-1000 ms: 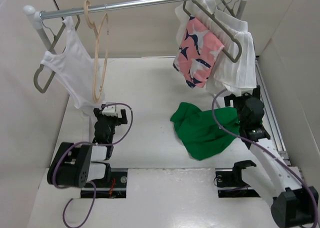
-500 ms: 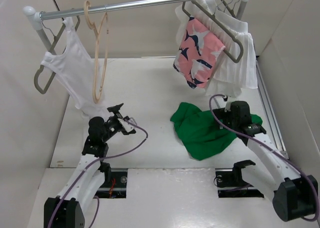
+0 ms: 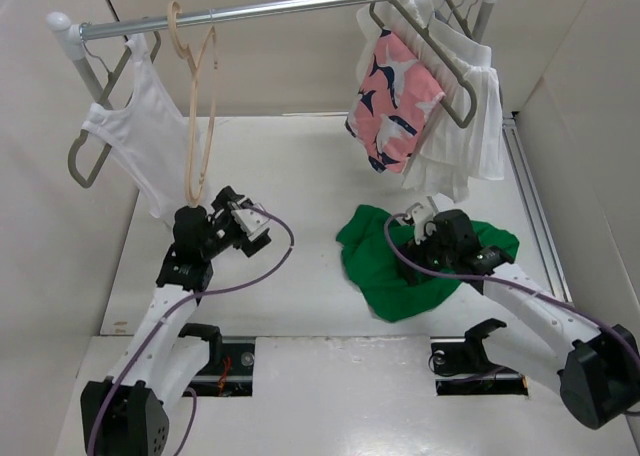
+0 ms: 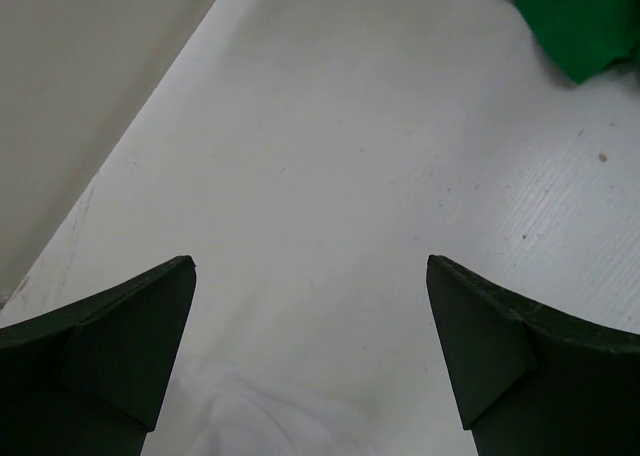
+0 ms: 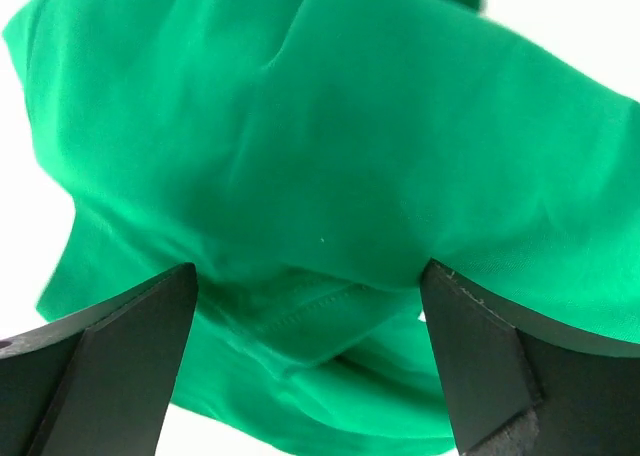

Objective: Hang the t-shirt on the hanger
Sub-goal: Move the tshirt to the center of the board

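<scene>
The bright green t-shirt (image 3: 395,271) lies crumpled on the white table, right of centre. My right gripper (image 3: 432,248) is open and low over its upper part. In the right wrist view the t-shirt (image 5: 300,126) fills the frame, and a stitched fold lies between the spread fingers of the right gripper (image 5: 310,316). The pale beige wooden hanger (image 3: 196,106) hangs empty by its hook on the metal rail, at the left. My left gripper (image 3: 246,223) is open and empty, just right of the hanger's lower end. In the left wrist view the left gripper (image 4: 310,346) faces bare table, with a corner of the t-shirt (image 4: 580,16) far off.
A white tank top (image 3: 140,136) on a grey hanger hangs left of the beige hanger; its hem shows in the left wrist view (image 4: 250,416). A pink patterned garment (image 3: 395,101) and white garments (image 3: 465,116) hang at the rail's right end. White walls enclose the table.
My right gripper has moved left and down onto the t-shirt. My left arm has swung up and back, bringing its gripper close to the hanger's lower end. The right-hand garments have swayed slightly.
</scene>
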You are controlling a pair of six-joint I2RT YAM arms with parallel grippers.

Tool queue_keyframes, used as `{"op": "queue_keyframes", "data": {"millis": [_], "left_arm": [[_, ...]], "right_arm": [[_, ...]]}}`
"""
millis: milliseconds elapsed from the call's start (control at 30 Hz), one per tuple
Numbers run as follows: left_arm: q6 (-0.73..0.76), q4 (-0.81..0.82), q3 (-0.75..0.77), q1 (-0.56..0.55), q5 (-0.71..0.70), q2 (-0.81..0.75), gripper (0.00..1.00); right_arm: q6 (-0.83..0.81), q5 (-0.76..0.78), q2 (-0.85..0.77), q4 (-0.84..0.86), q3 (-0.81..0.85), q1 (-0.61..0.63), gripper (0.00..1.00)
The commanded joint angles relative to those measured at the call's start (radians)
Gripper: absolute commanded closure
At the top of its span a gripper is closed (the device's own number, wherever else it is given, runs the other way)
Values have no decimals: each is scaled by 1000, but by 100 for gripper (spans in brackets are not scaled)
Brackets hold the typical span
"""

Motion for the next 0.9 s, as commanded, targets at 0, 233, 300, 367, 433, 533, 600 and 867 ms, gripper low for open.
{"op": "queue_keyframes", "data": {"millis": [0,233,300,367,433,533,600,867], "left_arm": [[-63,-98,82,-4,65,69,1],[28,-233,159,-13,207,161,1],[28,-244,173,-13,207,161,1],[-1,-213,173,-13,176,161,1],[-30,-166,164,-13,152,149,1],[-58,-152,185,-13,113,109,1],[-58,-152,207,-4,113,82,1],[-378,-130,247,-4,-37,-53,1]], "right_arm": [[-38,-73,24,-9,22,70,5],[-157,-174,136,-8,117,206,94],[-240,-175,190,-8,224,283,100],[-294,-175,236,2,307,318,100],[-350,-187,339,2,460,347,100],[-393,-230,505,2,674,386,100],[-403,-242,590,-9,764,407,74],[-398,-227,689,24,817,444,0]]}}
